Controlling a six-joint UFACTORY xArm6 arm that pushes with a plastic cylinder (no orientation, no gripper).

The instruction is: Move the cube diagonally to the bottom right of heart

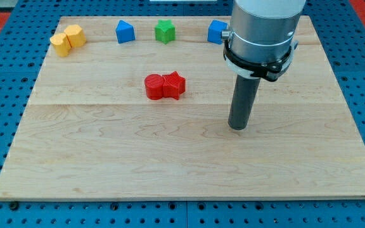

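My tip (237, 127) rests on the wooden board (106, 158), right of centre, touching no block. Two blue blocks lie along the view's top. One (125, 31) is left of centre and looks triangular. The other (217, 30) is partly hidden behind the arm, so I cannot tell its shape. Two yellow blocks touch at the top left: one (61, 44) looks heart-like, the other (75, 35) is more angular. The tip is far to the right of and below both yellow blocks.
A green star-like block (165, 30) sits between the two blue blocks at the top. Two red blocks touch near the middle, a rounded one (154, 87) and a star-like one (175, 85), left of and above my tip.
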